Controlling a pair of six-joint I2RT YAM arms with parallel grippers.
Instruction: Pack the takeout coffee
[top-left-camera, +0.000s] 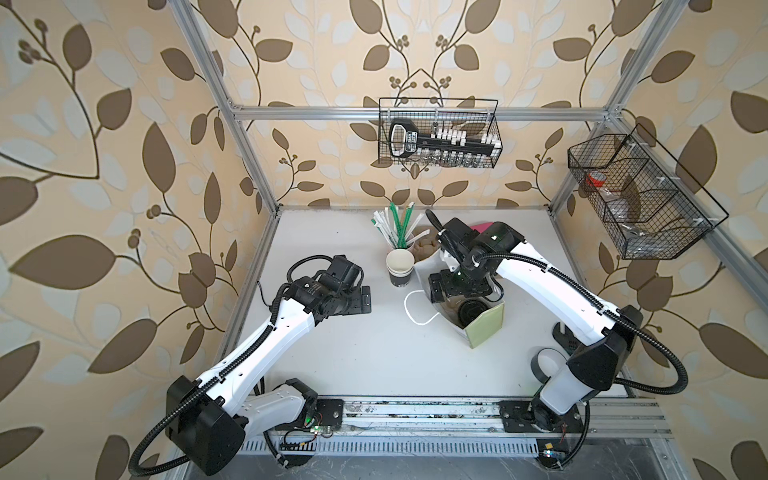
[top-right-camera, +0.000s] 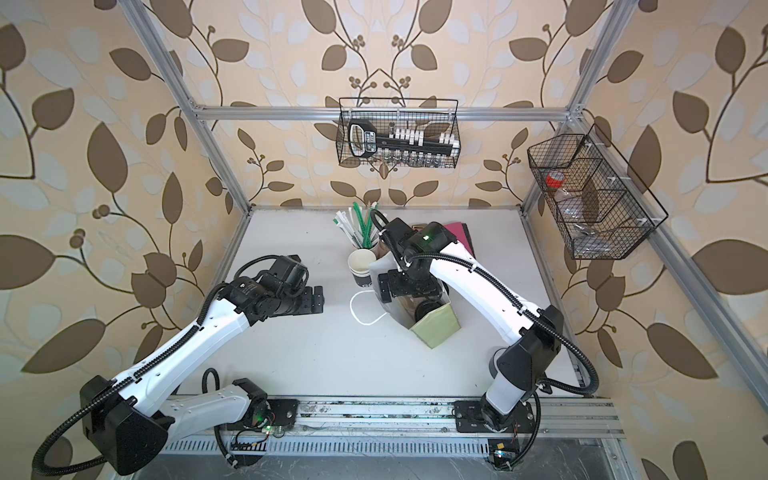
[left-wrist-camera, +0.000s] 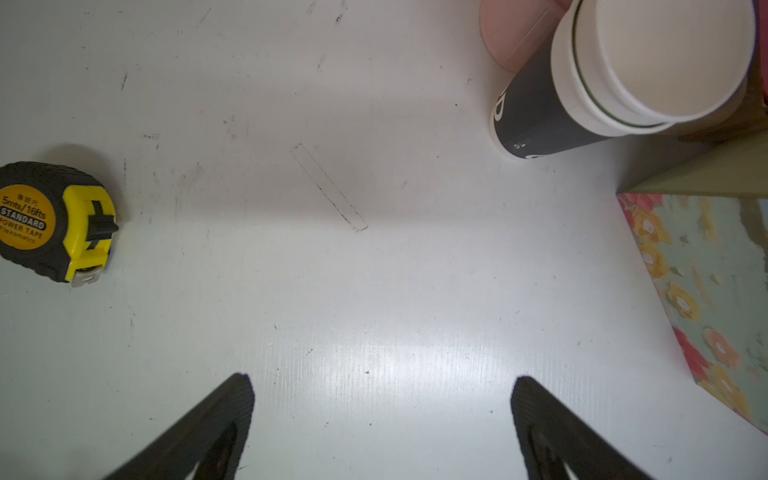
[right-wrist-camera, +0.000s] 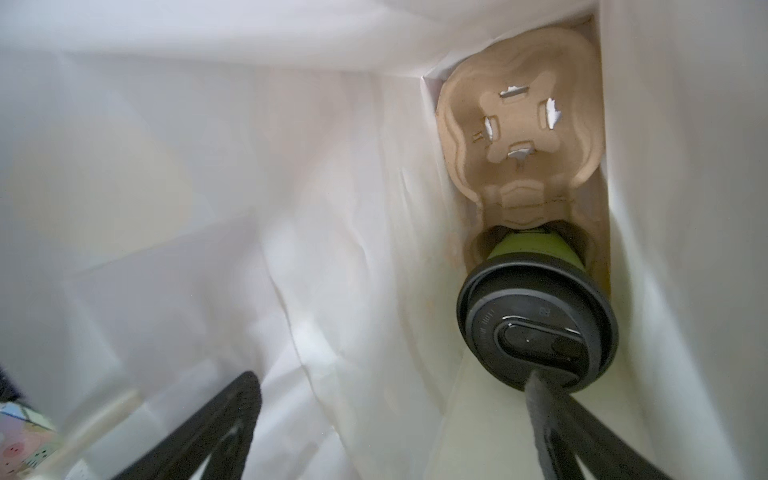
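Note:
The takeout coffee, a light-green cup (right-wrist-camera: 534, 248) under a black lid (right-wrist-camera: 536, 328), stands in a brown pulp cup carrier (right-wrist-camera: 511, 124) at the bottom of a white-lined paper bag (top-left-camera: 484, 330). Both top views show the lid (top-left-camera: 471, 311) (top-right-camera: 426, 309) through the bag's mouth. My right gripper (right-wrist-camera: 392, 376) (top-left-camera: 459, 289) hangs open at the bag's mouth, above the cup, holding nothing. In the right wrist view one fingertip (right-wrist-camera: 540, 395) overlaps the lid's rim. My left gripper (left-wrist-camera: 382, 379) (top-left-camera: 365, 299) is open over bare table, left of the bag.
Stacked lidless cups (top-left-camera: 400, 266) (left-wrist-camera: 623, 83) and a cup of straws (top-left-camera: 397, 226) stand just behind and left of the bag. The bag's white handle loop (top-left-camera: 415, 309) sticks out above the table. A yellow tape measure (left-wrist-camera: 54, 220) lies near my left gripper. Wire baskets (top-left-camera: 440, 133) hang on the walls.

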